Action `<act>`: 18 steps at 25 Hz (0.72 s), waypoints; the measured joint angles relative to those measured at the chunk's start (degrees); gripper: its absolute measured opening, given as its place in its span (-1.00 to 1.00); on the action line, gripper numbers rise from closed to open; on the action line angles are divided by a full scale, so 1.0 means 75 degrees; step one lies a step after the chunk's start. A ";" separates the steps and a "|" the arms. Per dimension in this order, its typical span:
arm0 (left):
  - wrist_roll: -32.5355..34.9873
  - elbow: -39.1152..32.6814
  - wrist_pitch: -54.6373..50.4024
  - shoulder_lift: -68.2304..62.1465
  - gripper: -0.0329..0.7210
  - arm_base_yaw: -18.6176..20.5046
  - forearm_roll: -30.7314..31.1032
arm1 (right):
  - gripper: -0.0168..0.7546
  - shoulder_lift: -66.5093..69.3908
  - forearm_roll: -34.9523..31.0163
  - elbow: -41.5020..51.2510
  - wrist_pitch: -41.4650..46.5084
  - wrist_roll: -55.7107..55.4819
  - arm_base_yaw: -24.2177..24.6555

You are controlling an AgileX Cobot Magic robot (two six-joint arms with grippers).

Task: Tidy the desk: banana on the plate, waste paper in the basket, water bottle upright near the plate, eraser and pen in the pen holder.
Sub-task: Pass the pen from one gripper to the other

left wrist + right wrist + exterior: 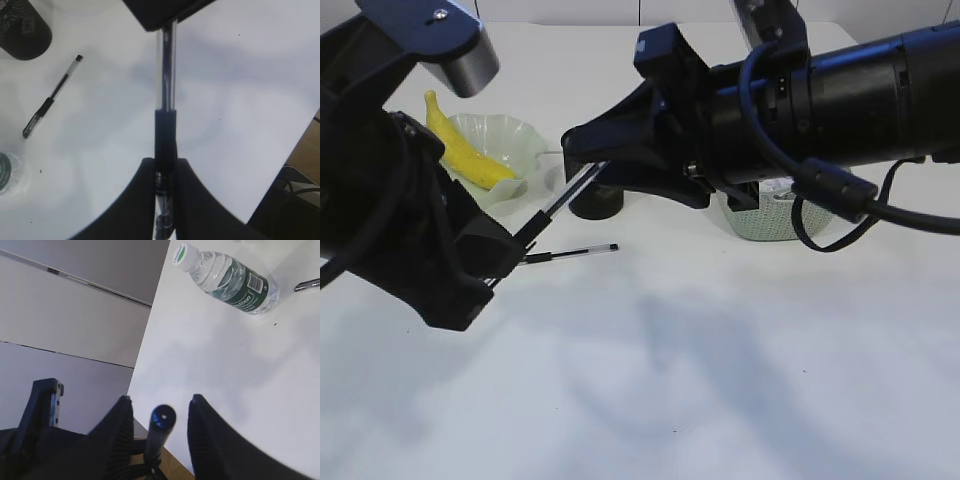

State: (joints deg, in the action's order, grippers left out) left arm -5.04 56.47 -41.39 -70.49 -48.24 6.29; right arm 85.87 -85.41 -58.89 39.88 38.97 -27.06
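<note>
You are clamping held pen (165, 125) in left gripper (165, 200), offering free end to right gripper (159, 412), whose fingers flank barrel, not touching (handover pending, likely). Second pen (570, 253) lying on table (720, 380), near pen holder (596, 203).

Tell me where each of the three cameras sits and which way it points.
Exterior: low, facing across the table at both arms, banana on plate, basket.
Left wrist: looks down past the left gripper, shut on a pen.
Right wrist: behind the right gripper, fingers apart, lying water bottle beyond.
Shared: held pen, all views.
</note>
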 joint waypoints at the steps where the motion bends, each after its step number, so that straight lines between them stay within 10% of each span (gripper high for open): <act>1: 0.0000 0.0000 0.0000 0.0000 -0.81 0.0000 0.0018 | -0.28 0.0000 0.0032 0.0000 0.0001 0.0000 0.0000; 18: -0.0017 0.0000 0.0000 0.0000 -0.81 0.0000 0.0021 | -0.64 0.0000 0.0144 0.0000 -0.0106 0.0000 -0.0019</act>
State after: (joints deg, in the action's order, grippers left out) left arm -5.17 56.47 -41.39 -70.49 -48.24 6.44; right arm 85.87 -84.32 -58.89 39.09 38.97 -27.20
